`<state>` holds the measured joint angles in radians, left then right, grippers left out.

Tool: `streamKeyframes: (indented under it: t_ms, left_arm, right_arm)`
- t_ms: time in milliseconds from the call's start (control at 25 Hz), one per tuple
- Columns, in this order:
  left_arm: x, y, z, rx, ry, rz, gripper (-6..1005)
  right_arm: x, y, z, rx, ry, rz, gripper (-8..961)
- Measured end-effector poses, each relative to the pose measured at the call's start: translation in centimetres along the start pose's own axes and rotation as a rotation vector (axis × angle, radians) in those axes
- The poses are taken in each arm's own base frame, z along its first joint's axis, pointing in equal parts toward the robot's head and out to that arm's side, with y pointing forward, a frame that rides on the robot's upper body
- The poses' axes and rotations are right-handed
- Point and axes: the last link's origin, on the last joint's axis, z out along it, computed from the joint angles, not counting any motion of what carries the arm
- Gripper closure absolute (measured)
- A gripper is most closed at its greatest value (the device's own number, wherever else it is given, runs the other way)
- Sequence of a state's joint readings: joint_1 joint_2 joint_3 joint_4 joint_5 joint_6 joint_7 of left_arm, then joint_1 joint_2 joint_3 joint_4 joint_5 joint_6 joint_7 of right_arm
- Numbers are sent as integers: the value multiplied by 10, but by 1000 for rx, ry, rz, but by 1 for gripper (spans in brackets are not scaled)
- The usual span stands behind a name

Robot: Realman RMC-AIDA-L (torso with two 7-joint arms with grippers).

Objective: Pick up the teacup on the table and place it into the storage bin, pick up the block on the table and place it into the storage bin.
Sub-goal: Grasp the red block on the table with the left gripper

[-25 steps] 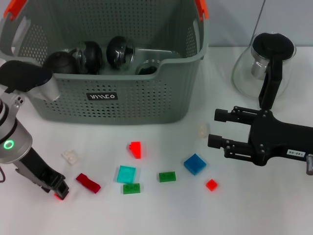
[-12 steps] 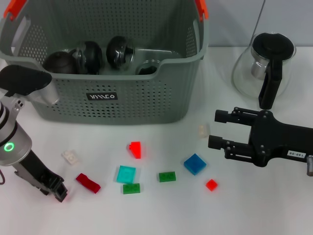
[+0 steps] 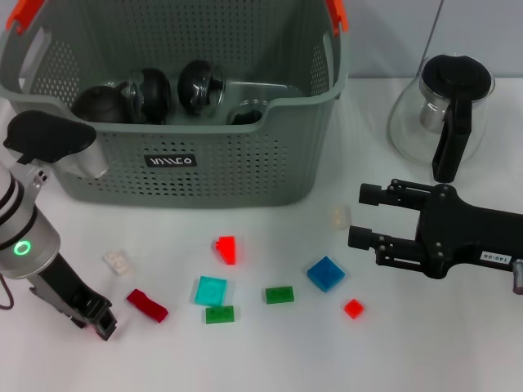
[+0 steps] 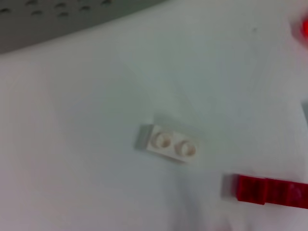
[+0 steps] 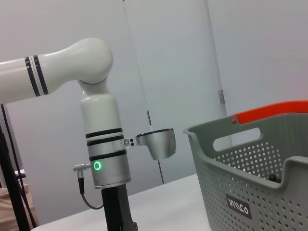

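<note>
My left gripper (image 3: 103, 325) hangs low over the table near its front left edge, just beside the dark red block (image 3: 147, 305) and near the white block (image 3: 117, 261); I cannot tell how wide it stands. My right gripper (image 3: 364, 216) sits wide open on the right, near the blue block (image 3: 325, 273). The storage bin (image 3: 204, 167) stands behind the scattered blocks, dark teacups (image 3: 147, 94) already inside.

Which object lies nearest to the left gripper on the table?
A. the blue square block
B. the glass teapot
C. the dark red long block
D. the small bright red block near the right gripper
C: in the head view the left gripper is low beside the dark red long block, with the white two-stud block just beyond it.
</note>
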<state>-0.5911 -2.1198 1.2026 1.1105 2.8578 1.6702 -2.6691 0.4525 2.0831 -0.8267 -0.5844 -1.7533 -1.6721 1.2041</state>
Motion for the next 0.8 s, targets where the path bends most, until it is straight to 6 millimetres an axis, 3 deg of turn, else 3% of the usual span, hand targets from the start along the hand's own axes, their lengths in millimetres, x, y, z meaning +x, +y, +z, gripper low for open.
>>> streamKeyframes:
  t_ms: [800]
  left_arm:
    - [1,2,3,-5,-4,4,746]
  right_arm:
    - [2,1,-1,1,7,7,238]
